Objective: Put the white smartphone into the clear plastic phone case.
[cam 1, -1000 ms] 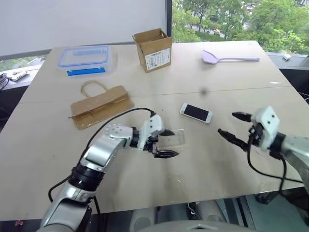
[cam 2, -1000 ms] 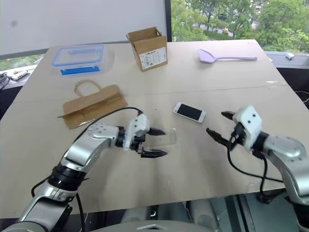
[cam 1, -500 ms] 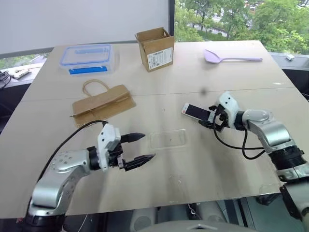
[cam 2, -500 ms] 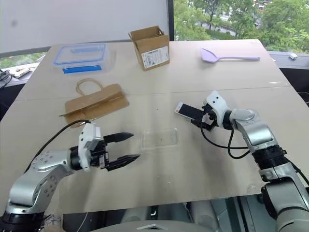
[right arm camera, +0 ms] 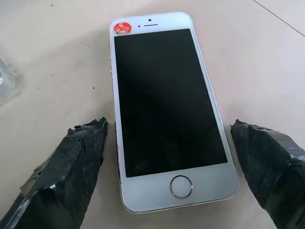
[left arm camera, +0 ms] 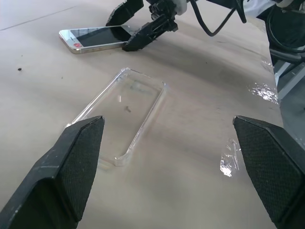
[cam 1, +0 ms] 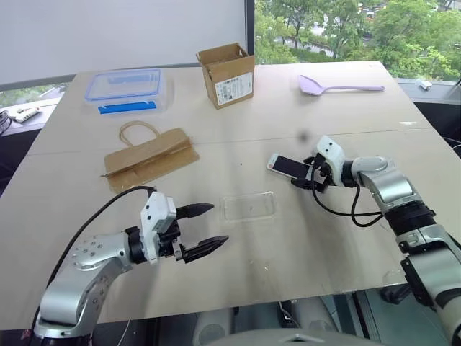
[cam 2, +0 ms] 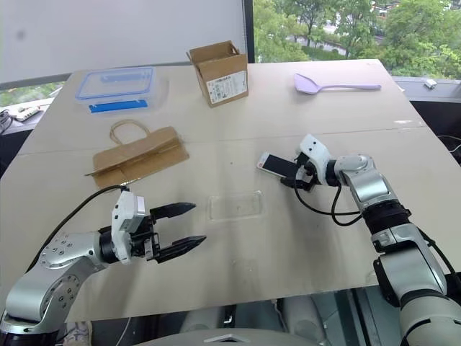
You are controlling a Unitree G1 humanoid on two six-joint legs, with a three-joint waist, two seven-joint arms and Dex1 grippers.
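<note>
We see the right pincer (cam 1: 302, 175) low over the bench (cam 1: 338, 238), its two black fingers spread wide on either side of the home-button end of the white smartphone (right arm camera: 164, 107). In the right wrist view one fingertip (right arm camera: 88, 143) sits just beside one long edge of the phone and the other stands a little off the opposite edge; we cannot tell whether either one touches it. The phone lies flat, screen up, with a small red sticker (right arm camera: 123, 27) at the far corner from the pincer. Nothing is gripped yet.

The left pincer (cam 1: 205, 227) hovers above the bench near its front edge, fingers spread wide and empty. The clear plastic phone case (left arm camera: 124, 114) lies flat just ahead of it, open side up and apart from its fingertips. In the left wrist view the case sits between this pincer and the phone, and the phone lies a short way beyond the case's far end, not touching it.

Well beyond the left pincer we see a folded brown paper bag (cam 1: 151, 155) with a handle, and farther off a clear storage box (cam 1: 124, 88) with a blue-rimmed lid. A small open cardboard box (cam 1: 226, 73) stands near the far edge of the bench, and well beyond the right pincer lies a lilac spatula (cam 1: 338, 86).
</note>
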